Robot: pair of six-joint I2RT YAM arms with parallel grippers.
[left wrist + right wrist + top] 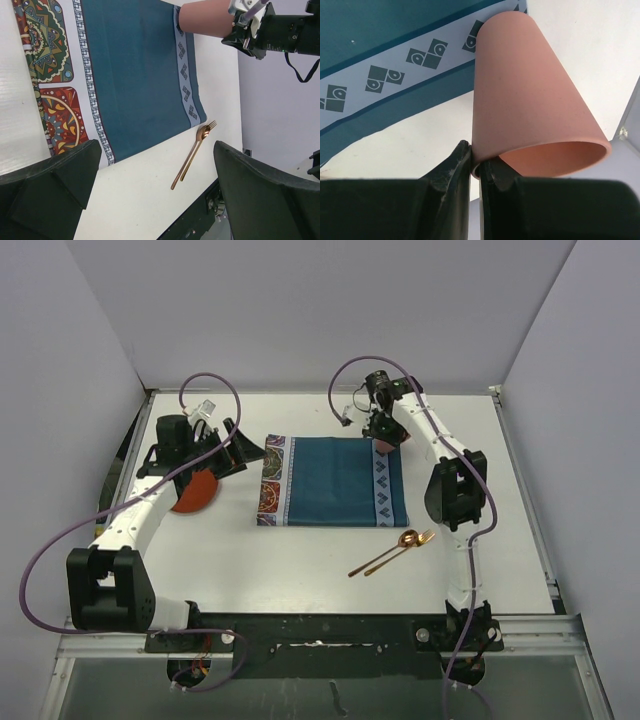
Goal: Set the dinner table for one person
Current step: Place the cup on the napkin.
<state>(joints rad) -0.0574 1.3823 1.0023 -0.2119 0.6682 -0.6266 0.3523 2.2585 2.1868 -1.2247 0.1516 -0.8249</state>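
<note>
- Pinched only by its thin rim, the pink cup (530,110) could pivot or slip from the right gripper (475,152) and topple at the far right corner of the teal placemat (330,480).
- The right arm reaches far across the white desk (300,570), which carries everything, with its jaws clamped on the cup's rim.
- The left gripper (232,448) hangs with jaws wide apart, holding nothing, over the orange plate (195,495).

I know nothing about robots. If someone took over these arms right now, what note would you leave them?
Left gripper: open, empty, by the orange dish left of the placemat.
Right gripper: shut on the pink cup at its rim, at the placemat's far right corner.
Copper spoon and fork lie on the dinner table, off the mat's near right corner.
Done: placemat laid. Left: likely set cup down, dish onto mat, cutlery beside it.
</note>
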